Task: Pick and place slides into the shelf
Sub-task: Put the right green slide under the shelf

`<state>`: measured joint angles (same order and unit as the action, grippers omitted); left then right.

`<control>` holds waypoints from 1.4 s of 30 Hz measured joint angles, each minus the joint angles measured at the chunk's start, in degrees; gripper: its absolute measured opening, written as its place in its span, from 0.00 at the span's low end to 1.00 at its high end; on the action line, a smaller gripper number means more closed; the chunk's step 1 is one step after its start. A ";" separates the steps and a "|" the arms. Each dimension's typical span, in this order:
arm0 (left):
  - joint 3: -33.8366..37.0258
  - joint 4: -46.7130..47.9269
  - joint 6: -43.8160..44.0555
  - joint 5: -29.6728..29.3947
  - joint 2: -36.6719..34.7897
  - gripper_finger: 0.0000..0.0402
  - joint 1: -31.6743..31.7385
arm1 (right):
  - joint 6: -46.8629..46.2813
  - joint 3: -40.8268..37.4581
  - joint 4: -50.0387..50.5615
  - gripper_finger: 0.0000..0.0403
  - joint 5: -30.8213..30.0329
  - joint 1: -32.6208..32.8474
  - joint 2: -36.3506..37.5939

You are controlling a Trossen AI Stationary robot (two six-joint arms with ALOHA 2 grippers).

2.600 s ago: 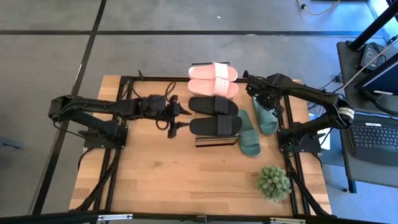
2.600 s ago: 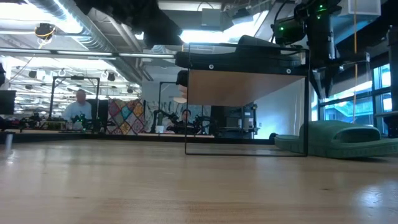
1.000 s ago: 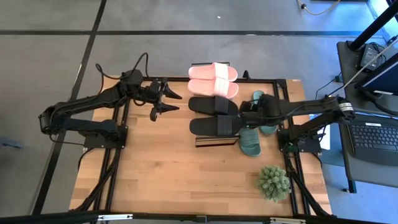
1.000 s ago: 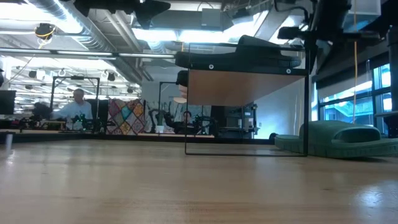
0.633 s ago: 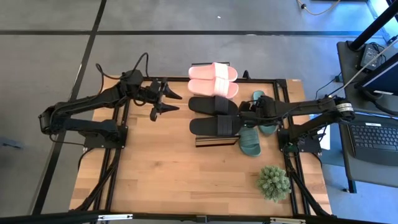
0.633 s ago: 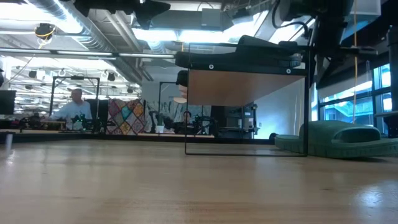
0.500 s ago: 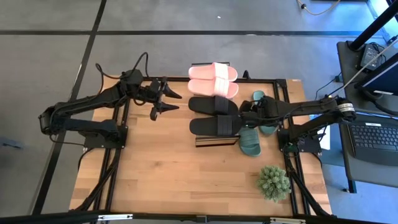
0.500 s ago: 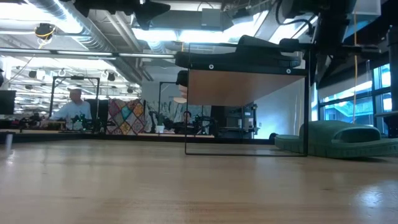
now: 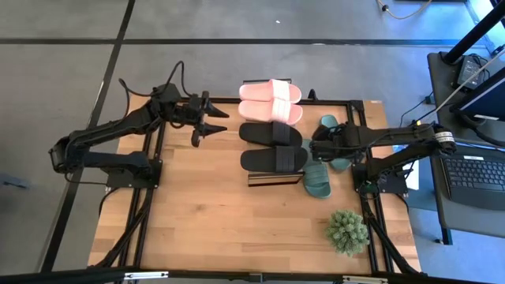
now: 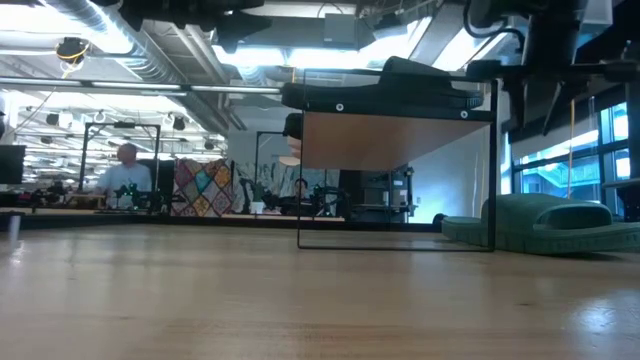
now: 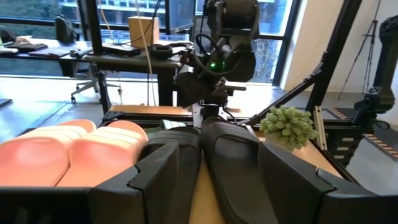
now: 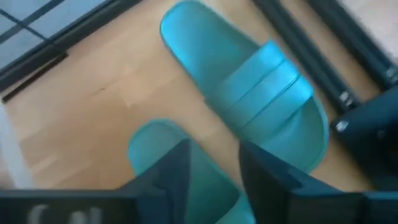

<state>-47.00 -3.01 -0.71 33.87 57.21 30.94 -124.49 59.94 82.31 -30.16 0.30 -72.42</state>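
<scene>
The pink slides (image 9: 271, 101) and the black slides (image 9: 272, 147) lie side by side on the shelf's wood top (image 9: 274, 179). In the low view the black pair (image 10: 420, 85) rests on the shelf (image 10: 395, 135). Two dark green slides lie soles down on the table to the shelf's right, one nearer (image 9: 317, 181) and one farther (image 9: 339, 160). My right gripper (image 9: 313, 150) hangs open above them, and its fingers (image 12: 174, 171) stand over the nearer slide (image 12: 155, 146), beside the farther one (image 12: 249, 106). My left gripper (image 9: 215, 122) is open and empty in the air left of the shelf.
A small potted plant (image 9: 347, 230) stands at the table's near right. A laptop (image 9: 473, 170) sits on a stand beyond the right edge. Bare wood (image 9: 197, 213) lies in front of the shelf and to its left. A person (image 10: 127, 170) shows in the room behind.
My right gripper has risen a little and is opening wider above the green slides. My left gripper has shifted slightly toward the far edge. The slides have stayed where they were.
</scene>
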 joint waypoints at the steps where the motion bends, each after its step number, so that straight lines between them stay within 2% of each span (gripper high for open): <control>1: 0.00 -0.02 0.00 0.02 0.00 0.53 0.12 | -0.31 0.00 -0.70 0.36 0.53 0.00 0.00; 6: 0.00 -0.02 0.04 0.06 0.00 0.53 0.72 | -2.86 0.00 -0.33 0.59 8.74 0.17 0.11; 12: 0.00 0.68 -0.32 0.07 0.02 0.53 0.72 | -2.61 0.00 -1.58 0.73 8.90 3.33 0.10; 15: 0.00 0.63 -2.53 -0.24 0.02 0.53 0.72 | -2.51 0.02 -4.66 0.74 8.13 3.90 -0.50; 20: 0.00 0.75 -2.78 -0.74 0.02 0.53 0.72 | -18.26 -1.84 -4.90 0.73 -8.10 7.47 -1.53; 26: 0.00 0.96 -2.58 -0.74 0.02 0.53 0.72 | -22.19 -8.66 -13.00 0.73 -14.23 8.15 -1.65; 30: 0.00 0.98 -2.20 -0.74 0.02 0.53 0.72 | -22.12 -11.81 -14.03 0.73 -13.31 8.15 -0.36; 37: 0.00 0.98 0.52 -0.74 0.02 0.53 0.72 | -21.59 -16.83 -14.63 0.73 -10.98 10.40 7.58; 42: 0.00 0.98 0.55 -0.74 0.02 0.53 0.72 | -21.22 -20.09 -17.26 0.73 -10.04 11.32 9.81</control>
<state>-47.00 -2.03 -0.16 33.12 57.23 31.66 -145.71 39.85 65.05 -40.21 11.62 -62.61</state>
